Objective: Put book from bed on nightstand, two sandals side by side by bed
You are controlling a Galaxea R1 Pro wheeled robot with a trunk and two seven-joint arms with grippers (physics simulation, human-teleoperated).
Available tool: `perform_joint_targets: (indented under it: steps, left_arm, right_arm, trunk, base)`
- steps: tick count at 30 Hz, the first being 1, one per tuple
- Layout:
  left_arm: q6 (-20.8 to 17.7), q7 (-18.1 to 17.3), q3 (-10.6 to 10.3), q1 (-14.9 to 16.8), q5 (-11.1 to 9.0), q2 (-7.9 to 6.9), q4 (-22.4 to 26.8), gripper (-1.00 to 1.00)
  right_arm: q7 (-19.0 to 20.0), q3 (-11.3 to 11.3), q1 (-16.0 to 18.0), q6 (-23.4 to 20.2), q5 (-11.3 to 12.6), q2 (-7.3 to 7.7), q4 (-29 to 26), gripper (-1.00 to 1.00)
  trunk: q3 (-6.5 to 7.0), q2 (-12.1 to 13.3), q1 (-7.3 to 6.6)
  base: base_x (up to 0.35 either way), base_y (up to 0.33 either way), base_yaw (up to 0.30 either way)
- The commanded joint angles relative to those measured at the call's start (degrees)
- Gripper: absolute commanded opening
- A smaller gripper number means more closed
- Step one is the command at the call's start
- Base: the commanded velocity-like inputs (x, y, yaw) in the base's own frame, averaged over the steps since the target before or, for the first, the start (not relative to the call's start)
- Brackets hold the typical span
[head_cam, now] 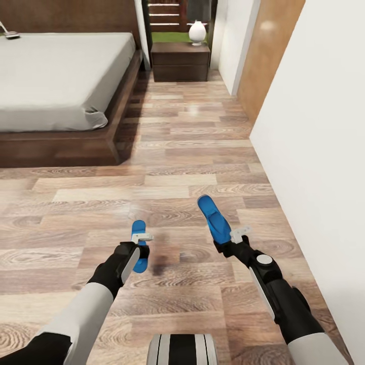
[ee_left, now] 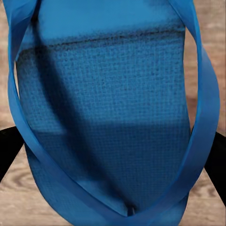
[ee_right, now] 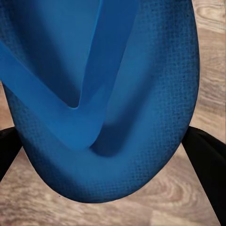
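Note:
I hold one blue sandal in each hand above the wood-plank floor. My left gripper [head_cam: 140,247] is shut on the left sandal [head_cam: 139,228], whose sole and strap show close up in the left wrist view [ee_left: 113,108]. My right gripper [head_cam: 229,240] is shut on the right sandal [head_cam: 213,215], which points forward; the right wrist view has its toe strap [ee_right: 141,141] between black fingers [ee_right: 207,160]. The bed [head_cam: 61,76] with its pale mattress lies ahead on the left. The nightstand [head_cam: 180,61] stands beyond the bed's corner. A small flat grey thing [head_cam: 9,34] lies on the mattress, too small to name.
A white-based lamp [head_cam: 197,31] stands on the nightstand, before a dark-framed window [head_cam: 170,15]. A white wall [head_cam: 314,126] runs close along my right, with a wooden panel [head_cam: 266,56] further on. Open plank floor [head_cam: 177,152] stretches between bed and wall.

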State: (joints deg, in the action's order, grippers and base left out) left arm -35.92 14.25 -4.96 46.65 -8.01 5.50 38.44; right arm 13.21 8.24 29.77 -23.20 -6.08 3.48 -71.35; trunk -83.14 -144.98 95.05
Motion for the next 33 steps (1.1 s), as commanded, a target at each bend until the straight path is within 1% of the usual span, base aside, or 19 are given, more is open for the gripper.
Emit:
perform_joint_targets:
  steps: [1,13,33]
  left_arm:
    - [-0.2,0.5,-0.2,0.0,-0.6,-0.04,0.1,-1.00]
    - [-0.1,0.5,-0.2,0.0,-0.6,-0.13,0.1,-1.00]
    - [-0.1,0.5,-0.2,0.0,-0.6,-0.14,0.1,-1.00]
  right_arm:
    - [0.3,0.0,0.0,-0.3,-0.6,0.03,-0.1,-1.00]
    - [0.4,0.0,0.0,-0.3,-0.6,0.03,-0.1,-1.00]
    - [0.6,0.0,0.0,-0.2,-0.6,0.03,-0.1,-1.00]
  trunk:
    - [0.19,0.0,-0.03]
    - [3.08,0.2,-0.34]
    - [7.53,0.4,-0.85]
  base:
    - [0.009,0.000,0.119]
    - [0.001,0.000,0.118]
    - [0.000,0.000,0.004]
